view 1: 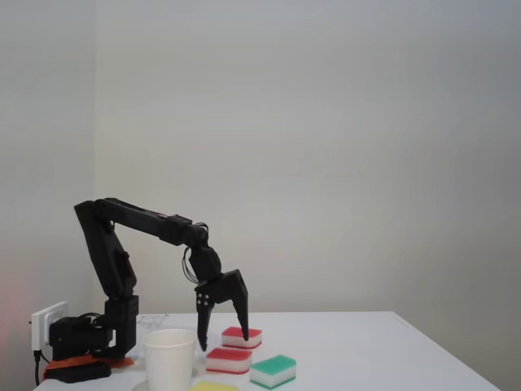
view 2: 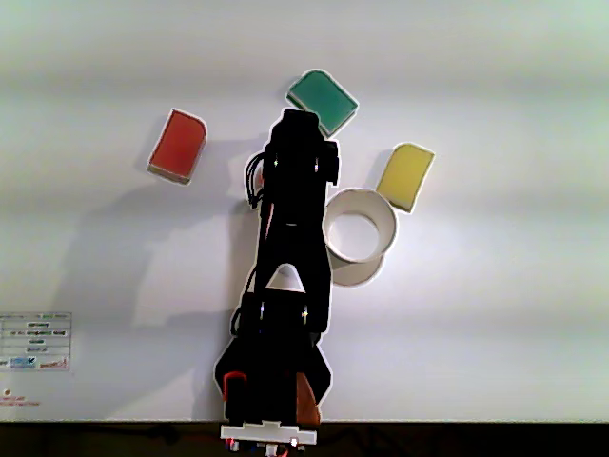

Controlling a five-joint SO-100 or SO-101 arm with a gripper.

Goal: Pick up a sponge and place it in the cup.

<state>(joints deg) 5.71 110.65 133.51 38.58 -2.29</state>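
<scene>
In the fixed view two red-topped sponges lie on the white table: a nearer sponge point(view 1: 229, 359) and a farther sponge point(view 1: 242, 336). My gripper point(view 1: 221, 342) points down, open, its fingertips spread just above the nearer one; contact cannot be judged. The white paper cup point(view 1: 169, 358) stands upright to the left of them. In the other view the cup point(view 2: 359, 233) sits right of my arm point(view 2: 290, 248), which hides the nearer sponge. The farther red sponge point(view 2: 178, 145) lies apart at upper left.
A green-topped sponge point(view 1: 273, 371) point(view 2: 324, 100) and a yellow sponge point(view 1: 213, 387) point(view 2: 406, 175) lie near the cup. The arm's base point(view 1: 89, 338) and a white socket block point(view 1: 49, 322) stand at the table's left end. A sticker point(view 2: 36, 343) lies flat on the table point(view 2: 495, 333).
</scene>
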